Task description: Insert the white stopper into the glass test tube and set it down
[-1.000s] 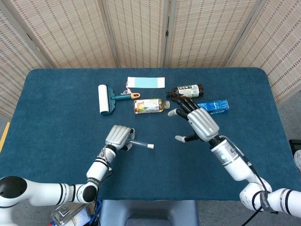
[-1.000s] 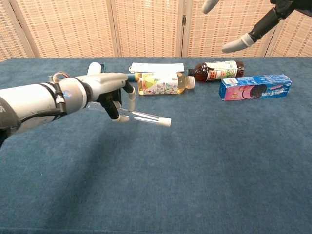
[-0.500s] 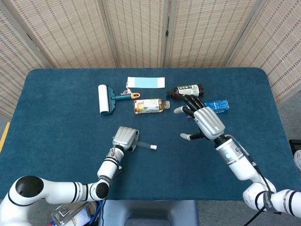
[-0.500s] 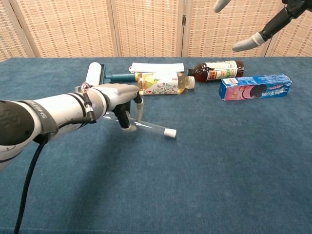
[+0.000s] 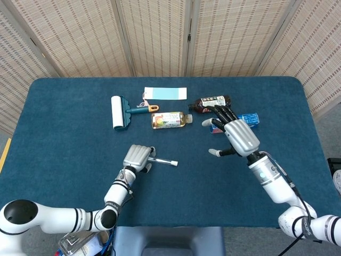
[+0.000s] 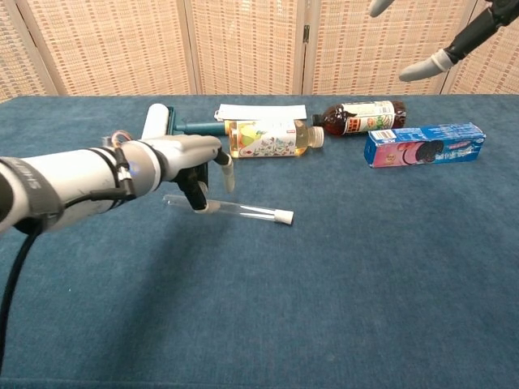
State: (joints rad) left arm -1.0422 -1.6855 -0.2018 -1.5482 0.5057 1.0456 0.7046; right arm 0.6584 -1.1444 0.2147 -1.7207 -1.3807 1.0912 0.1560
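The left robot hand (image 6: 185,162) is reaching over the dark blue cloth-covered surface (image 6: 340,284), its fingers (image 6: 199,194) curling down around the closed end of the clear glass test tube (image 6: 231,209). Whether those fingers are clamping the glass or only resting against it cannot be told from either view. The test tube is lying flat on the surface at about centre, its length pointing toward 3 o'clock from the hand. The white stopper (image 6: 283,216) is sitting in the tube's open end, away from the hand.

The right robot hand (image 5: 234,133) is hovering above the surface at 3 o'clock from the tube, well apart from it, with its fingers (image 5: 218,112) spreading wide and holding nothing.

At 12 o'clock from the tube, a clear plastic bottle with yellow liquid (image 5: 170,119) is lying on its side. A dark brown bottle (image 5: 209,102) is lying at 1 o'clock, and a blue rectangular carton (image 6: 424,144) is lying just beside the right hand. A white lint roller with a teal handle (image 5: 122,111) is lying at 11 o'clock, near a pale blue paper card (image 5: 165,93).
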